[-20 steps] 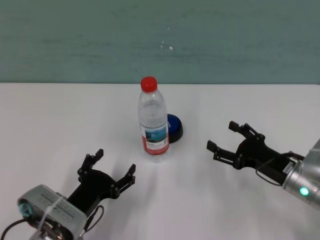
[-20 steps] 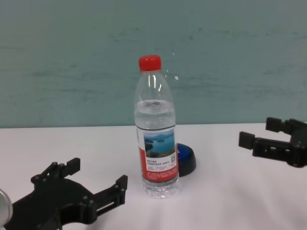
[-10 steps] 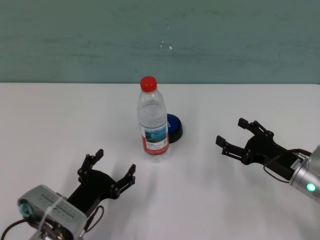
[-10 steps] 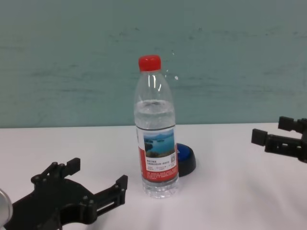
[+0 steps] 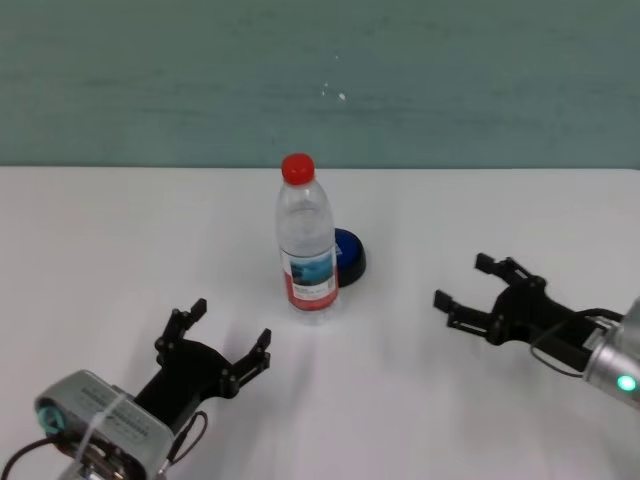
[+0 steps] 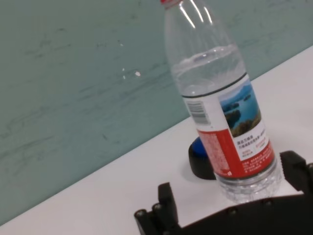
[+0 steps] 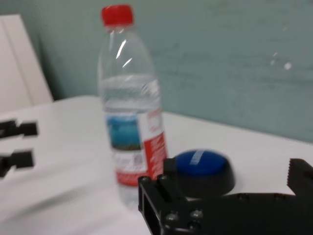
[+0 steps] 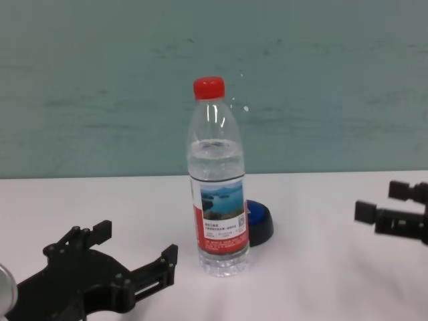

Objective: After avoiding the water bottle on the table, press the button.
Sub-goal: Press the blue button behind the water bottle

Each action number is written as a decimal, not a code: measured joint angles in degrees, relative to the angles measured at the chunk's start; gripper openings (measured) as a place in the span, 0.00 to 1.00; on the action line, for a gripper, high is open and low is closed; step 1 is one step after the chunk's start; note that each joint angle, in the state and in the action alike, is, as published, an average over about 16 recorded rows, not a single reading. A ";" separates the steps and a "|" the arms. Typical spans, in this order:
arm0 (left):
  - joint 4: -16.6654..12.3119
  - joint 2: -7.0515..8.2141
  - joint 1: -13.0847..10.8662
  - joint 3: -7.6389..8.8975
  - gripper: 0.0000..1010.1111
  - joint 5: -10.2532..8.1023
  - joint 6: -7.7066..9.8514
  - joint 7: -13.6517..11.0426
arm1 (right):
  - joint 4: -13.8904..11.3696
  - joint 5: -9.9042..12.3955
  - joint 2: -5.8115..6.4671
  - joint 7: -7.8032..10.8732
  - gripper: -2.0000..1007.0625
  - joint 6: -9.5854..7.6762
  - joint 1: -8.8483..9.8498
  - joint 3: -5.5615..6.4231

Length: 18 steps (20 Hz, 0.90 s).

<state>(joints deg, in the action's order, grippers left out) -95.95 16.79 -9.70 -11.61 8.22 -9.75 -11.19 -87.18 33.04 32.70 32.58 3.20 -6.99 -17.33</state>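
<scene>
The water bottle (image 5: 306,250) stands upright on the white table (image 5: 100,230), clear with a red cap; it also shows in the chest view (image 8: 219,194), the left wrist view (image 6: 220,98) and the right wrist view (image 7: 129,103). The blue button (image 5: 349,253) sits just behind and right of it, partly hidden in the chest view (image 8: 259,221), also in the wrist views (image 6: 197,156) (image 7: 201,169). My right gripper (image 5: 466,283) is open to the right of the button, well apart from it. My left gripper (image 5: 222,335) is open, near the front left, parked.
A teal wall (image 5: 320,80) runs behind the table's far edge. In the right wrist view my left gripper (image 7: 14,147) shows far off beyond the bottle.
My right gripper drew back to the right, away from the bottle and button, and a little nearer the front. The left arm, bottle and button stayed put.
</scene>
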 joint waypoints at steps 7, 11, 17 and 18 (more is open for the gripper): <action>0.00 0.00 0.00 0.00 0.99 0.00 0.00 0.00 | 0.70 -0.47 0.80 0.25 1.00 -1.14 -0.48 -1.40; 0.00 0.00 0.00 0.00 0.99 0.00 0.00 0.00 | 0.93 -0.78 1.00 -0.03 1.00 -1.57 -0.67 -1.84; 0.00 0.00 0.00 0.00 0.99 0.00 0.00 0.00 | 1.03 -1.04 1.05 -0.41 1.00 -1.70 -0.79 -1.99; 0.00 0.00 0.00 0.00 0.99 0.00 0.00 0.00 | 1.02 -1.04 1.05 -0.41 1.00 -1.70 -0.79 -1.99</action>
<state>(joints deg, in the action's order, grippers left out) -95.95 16.79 -9.70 -11.61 8.21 -9.75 -11.19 -86.15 32.00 33.75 32.16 1.49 -7.79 -19.32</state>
